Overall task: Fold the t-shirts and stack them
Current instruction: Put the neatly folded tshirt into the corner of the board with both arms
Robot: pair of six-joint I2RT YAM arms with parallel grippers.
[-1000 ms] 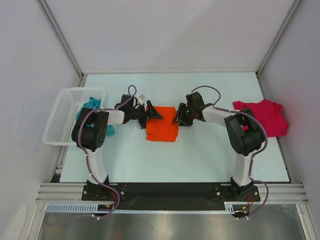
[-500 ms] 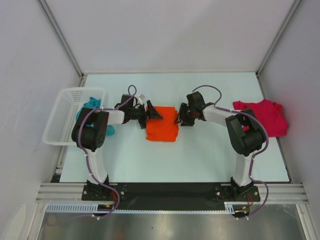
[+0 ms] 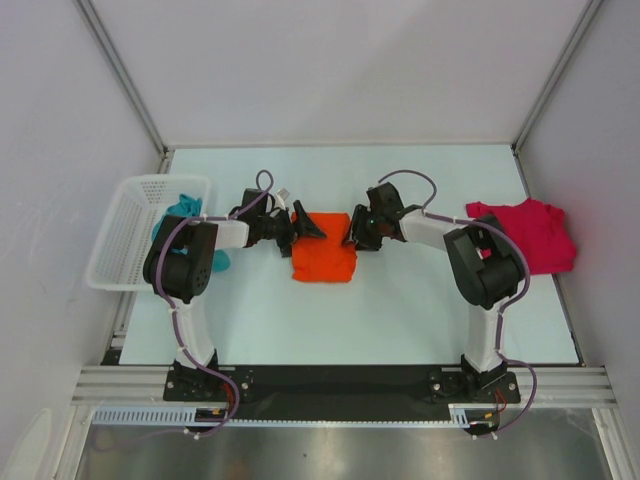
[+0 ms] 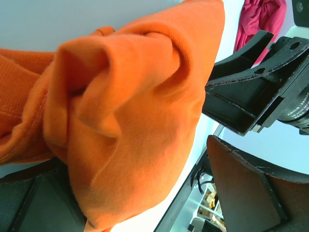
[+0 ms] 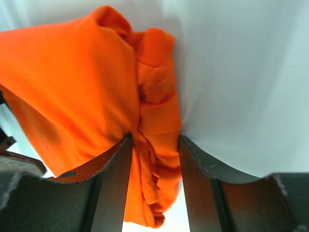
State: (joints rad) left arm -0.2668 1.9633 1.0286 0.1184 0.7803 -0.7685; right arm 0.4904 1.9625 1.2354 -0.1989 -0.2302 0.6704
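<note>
The bright orange soft cloth t-shirt [image 3: 323, 260] is laid as a compact folded rectangle on the pale table [image 3: 400, 310], midway between the two arms. It is judged to be light, limp and without stiffness: any part not supported can be expected to sag, and layers not pinched together may slip apart.

The right end effector [image 5: 154, 145] is pressed onto the bunched right edge of the orange t-shirt, with several folds lying between its part-open fingers [image 5: 116, 169], not yet gripped. The left end effector [image 4: 140, 159] is spread wide at the far left corner, with a puffed lobe of cloth lying in the gap and against one finger only; nothing is gripped there. A firmer hold would probably be had where the layers are stacked thickest at the edge, so that all plies are taken at once.

The crimson red crumpled cloth t-shirt [image 3: 528, 235] is seen well apart at the right edge of the table, and the teal blue-green cloth t-shirt [image 3: 183, 210] is draped at the rim of the white plastic mesh basket [image 3: 120, 250] on the left. Open table is available in front of and behind the orange t-shirt; the side walls and the basket are judged to limit sideways travel.
</note>
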